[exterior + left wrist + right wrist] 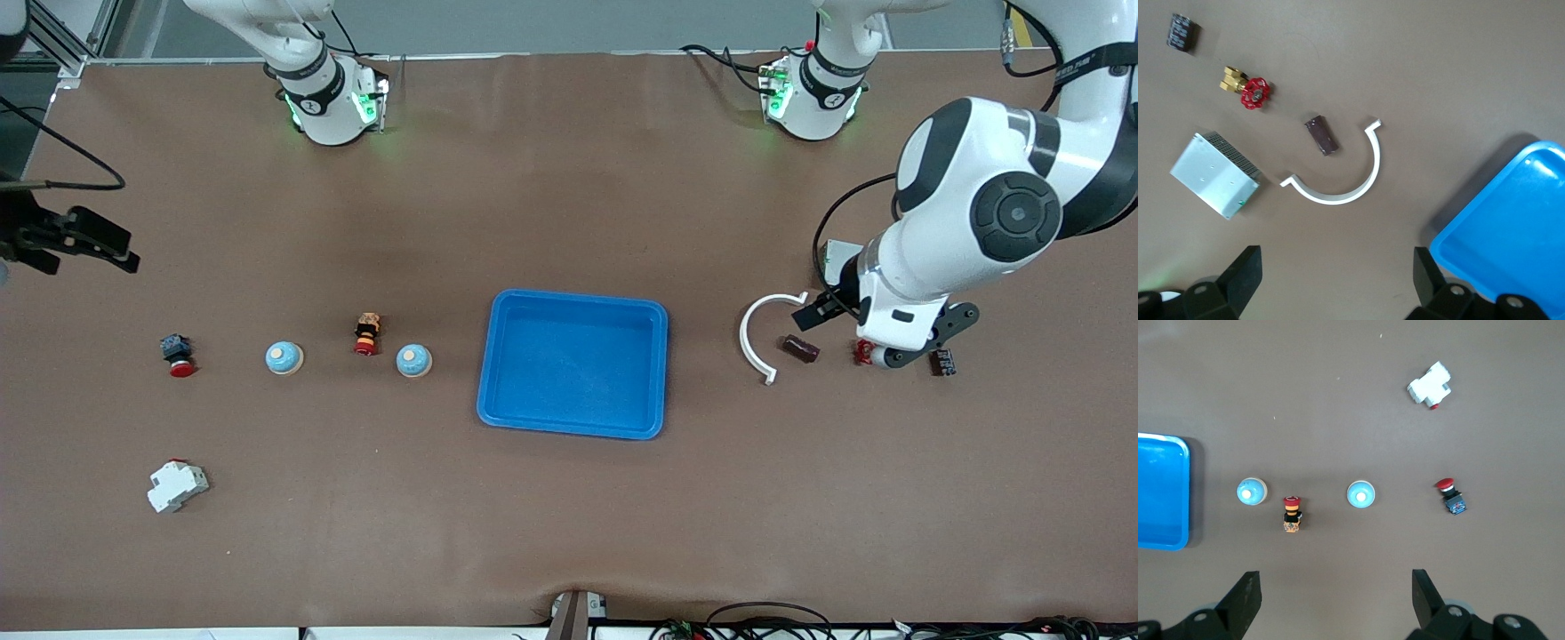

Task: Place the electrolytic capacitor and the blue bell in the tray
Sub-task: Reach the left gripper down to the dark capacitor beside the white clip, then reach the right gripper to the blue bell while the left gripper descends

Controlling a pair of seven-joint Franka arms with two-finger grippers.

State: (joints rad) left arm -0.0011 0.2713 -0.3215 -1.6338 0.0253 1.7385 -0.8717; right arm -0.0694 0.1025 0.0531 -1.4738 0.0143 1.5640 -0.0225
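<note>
In the middle of the brown table lies the shallow bright-blue rectangular plastic tray (572,364), with nothing in it. My left gripper (1335,280) hangs over the table at the left arm's end, fingers spread wide and holding nothing. Under it lie a white curved plastic clip (1341,179), a small dark-brown block (1321,136), a brass valve with a red handwheel (1247,89), a grey metal box (1215,175) and the black cylindrical electrolytic capacitor (1180,33). My right gripper (1331,600) hangs over the right arm's end, also spread wide and empty. Under it sit two round blue bells (1251,491), with a red-capped orange pushbutton (1292,514) between them, plus a red-capped dark switch (1449,495) and a white plastic breaker (1430,385).
</note>
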